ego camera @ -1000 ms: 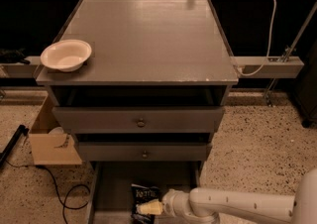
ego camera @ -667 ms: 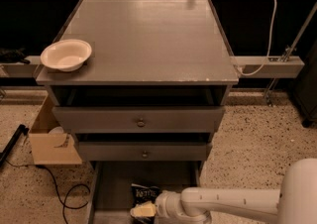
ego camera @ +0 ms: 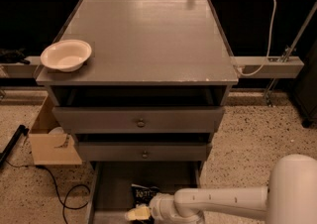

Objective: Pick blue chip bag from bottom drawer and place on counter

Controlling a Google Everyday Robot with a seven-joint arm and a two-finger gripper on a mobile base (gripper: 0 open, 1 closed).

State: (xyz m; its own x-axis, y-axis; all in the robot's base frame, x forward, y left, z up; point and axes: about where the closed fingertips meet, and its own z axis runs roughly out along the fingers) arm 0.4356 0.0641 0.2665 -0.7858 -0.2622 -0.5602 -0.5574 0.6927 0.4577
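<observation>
The blue chip bag, dark with white lettering, lies on the floor of the open bottom drawer, near its middle. My white arm reaches in from the lower right, and the gripper with yellowish fingertips hangs just in front of and slightly left of the bag, at the bottom edge of the camera view. The grey counter tops the cabinet above.
A white bowl sits on the counter's front left corner. Two upper drawers with round knobs stand slightly open. A cardboard box and black cables lie on the floor to the left. A white cable hangs at the right.
The arm has slid further left into the bottom drawer, and the gripper now sits lower and closer to the bag's left front.
</observation>
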